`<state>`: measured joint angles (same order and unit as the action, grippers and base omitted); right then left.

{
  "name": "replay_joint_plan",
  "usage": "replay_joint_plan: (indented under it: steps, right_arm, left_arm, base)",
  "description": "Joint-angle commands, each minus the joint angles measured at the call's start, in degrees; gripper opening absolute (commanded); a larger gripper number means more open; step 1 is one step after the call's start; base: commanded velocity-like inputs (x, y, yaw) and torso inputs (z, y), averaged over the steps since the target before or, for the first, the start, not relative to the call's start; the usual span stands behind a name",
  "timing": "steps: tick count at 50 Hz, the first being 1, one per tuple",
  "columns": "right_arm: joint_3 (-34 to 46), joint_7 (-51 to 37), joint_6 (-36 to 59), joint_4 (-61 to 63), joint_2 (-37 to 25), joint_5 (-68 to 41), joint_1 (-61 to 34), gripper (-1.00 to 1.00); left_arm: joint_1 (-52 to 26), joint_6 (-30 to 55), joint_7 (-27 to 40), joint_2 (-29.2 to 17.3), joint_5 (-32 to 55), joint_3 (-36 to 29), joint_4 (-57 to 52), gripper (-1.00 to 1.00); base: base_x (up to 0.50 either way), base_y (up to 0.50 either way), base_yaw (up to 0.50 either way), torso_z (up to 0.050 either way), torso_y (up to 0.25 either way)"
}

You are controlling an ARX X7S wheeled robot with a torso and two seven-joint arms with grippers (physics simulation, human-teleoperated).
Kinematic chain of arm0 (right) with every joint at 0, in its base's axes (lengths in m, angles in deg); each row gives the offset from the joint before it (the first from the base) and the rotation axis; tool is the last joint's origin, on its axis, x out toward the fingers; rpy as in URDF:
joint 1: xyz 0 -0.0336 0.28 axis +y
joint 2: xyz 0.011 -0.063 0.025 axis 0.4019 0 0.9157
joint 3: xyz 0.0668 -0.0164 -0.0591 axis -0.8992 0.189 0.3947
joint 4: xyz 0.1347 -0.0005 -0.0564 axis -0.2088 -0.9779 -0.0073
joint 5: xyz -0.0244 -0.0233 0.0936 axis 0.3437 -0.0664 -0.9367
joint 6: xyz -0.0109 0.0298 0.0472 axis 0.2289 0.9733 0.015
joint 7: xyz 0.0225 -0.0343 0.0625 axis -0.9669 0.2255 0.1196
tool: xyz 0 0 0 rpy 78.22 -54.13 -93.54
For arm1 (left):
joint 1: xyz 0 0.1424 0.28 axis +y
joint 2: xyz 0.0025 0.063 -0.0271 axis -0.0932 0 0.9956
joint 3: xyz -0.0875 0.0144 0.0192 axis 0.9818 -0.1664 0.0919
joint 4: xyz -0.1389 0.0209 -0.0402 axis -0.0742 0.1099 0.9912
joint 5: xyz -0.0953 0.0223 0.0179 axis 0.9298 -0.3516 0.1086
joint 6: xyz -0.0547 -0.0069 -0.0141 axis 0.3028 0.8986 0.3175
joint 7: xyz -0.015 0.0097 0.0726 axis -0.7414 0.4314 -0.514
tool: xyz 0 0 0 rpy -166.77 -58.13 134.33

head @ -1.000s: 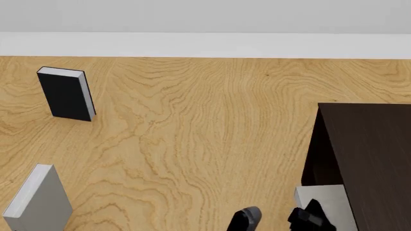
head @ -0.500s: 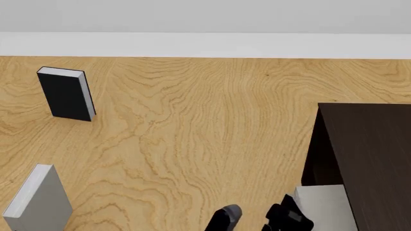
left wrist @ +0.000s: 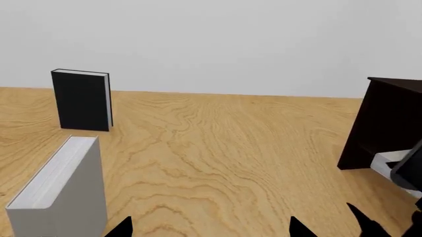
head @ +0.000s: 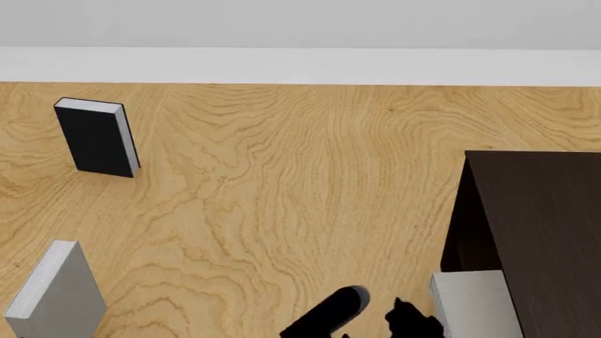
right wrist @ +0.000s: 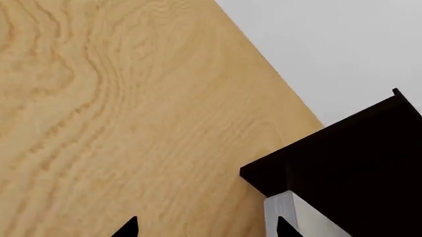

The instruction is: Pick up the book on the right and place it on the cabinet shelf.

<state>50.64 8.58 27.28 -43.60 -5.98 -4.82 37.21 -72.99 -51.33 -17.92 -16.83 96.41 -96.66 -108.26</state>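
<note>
The plain light-grey book (head: 475,304) lies flat inside the very dark brown cabinet (head: 545,225), low in its open side, with its front edge sticking out. It also shows in the right wrist view (right wrist: 290,213) and the left wrist view (left wrist: 388,163). My right gripper (head: 376,304) is open and empty just left of the book, not holding it. In the right wrist view the right gripper (right wrist: 205,229) has one fingertip (right wrist: 285,227) beside the book's edge. My left gripper (left wrist: 211,232) is open and empty over the wooden floor.
A black book (head: 96,137) stands upright at the far left. A second grey book (head: 58,296) stands at the near left, also seen in the left wrist view (left wrist: 66,192). A white wall base (head: 300,65) runs along the back.
My right gripper has drawn away to the left from the light-grey book, which stays in the cabinet. Nothing else has moved.
</note>
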Motion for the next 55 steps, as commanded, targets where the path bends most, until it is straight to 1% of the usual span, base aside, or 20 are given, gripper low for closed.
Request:
replay_joint_plan:
  steps: [1, 4, 5, 8, 13, 15, 18, 23, 28, 36, 55]
  right_arm:
    - [-4.09, 2.32, 2.21, 4.6, 0.08, -4.37, -0.1, 1.0]
    - [-5.25, 2.53, 3.72, 5.83, 0.29, -5.12, -0.95, 1.0]
    - [-4.44, 1.68, 7.43, 5.99, 0.67, -4.39, -1.98, 1.0]
    - [-4.63, 2.36, 7.38, 6.45, 0.68, -4.92, -2.37, 1.0]
    - [-8.41, 2.87, 9.6, 6.27, 2.06, -7.28, -3.07, 1.0]
    - [-8.8, 3.15, 9.71, 6.76, 2.01, -7.66, -3.23, 1.0]
    - [-9.77, 3.11, 13.2, 6.69, 2.52, -8.39, -4.16, 1.0]
    - [-12.82, 2.87, 15.59, 8.06, 2.83, -9.7, -4.37, 1.0]
    - [-14.03, 2.27, 17.86, 7.67, 3.35, -10.08, -4.65, 1.0]
    - [-14.18, 2.32, 18.08, 6.62, 3.54, -10.39, -4.58, 1.0]
    - [-11.0, 2.85, 18.5, 9.45, 3.14, -10.59, -5.33, 1.0]
  left_arm:
    - [-0.02, 0.02, 0.13, -0.22, 0.33, 0.05, -0.13, 1.0]
    - [-0.14, 0.06, -0.01, -0.23, 0.56, 0.0, 0.07, 1.0]
    - [-0.08, -0.07, -0.11, -0.23, 0.48, -0.1, 0.11, 1.0]
    - [-0.01, -0.2, 0.0, -0.23, 0.26, -0.18, 0.06, 1.0]
    - [-0.11, -0.26, 0.1, -0.26, 0.34, -0.06, 0.29, 1.0]
    - [-0.1, -0.25, 0.15, -0.32, 0.39, -0.02, 0.31, 1.0]
    - [-0.18, -0.29, 0.08, -0.35, 0.48, -0.01, 0.5, 1.0]
    - [-0.37, -0.31, -0.01, -0.3, 0.58, -0.14, 0.8, 1.0]
    - [-0.67, -0.37, -0.16, -0.25, 0.62, -0.29, 1.18, 1.0]
    - [-1.03, -0.39, -0.28, -0.21, 0.86, -0.35, 1.74, 1.0]
    - [-1.37, -0.58, -0.33, 0.02, 0.99, -0.83, 2.59, 1.0]
  base:
    - [0.0, 0.0, 0.0, 0.0, 0.0]
    - [0.0, 0.0, 0.0, 0.0, 0.0]
    - [0.0, 0.0, 0.0, 0.0, 0.0]
    - [0.0, 0.0, 0.0, 0.0, 0.0]
    - [0.0, 0.0, 0.0, 0.0, 0.0]
    - [0.0, 0.0, 0.0, 0.0, 0.0]
    - [0.0, 0.0, 0.0, 0.0, 0.0]
    - [0.0, 0.0, 0.0, 0.0, 0.0]
    - [0.0, 0.0, 0.0, 0.0, 0.0]
    - [0.0, 0.0, 0.0, 0.0, 0.0]
    - [0.0, 0.0, 0.0, 0.0, 0.0]
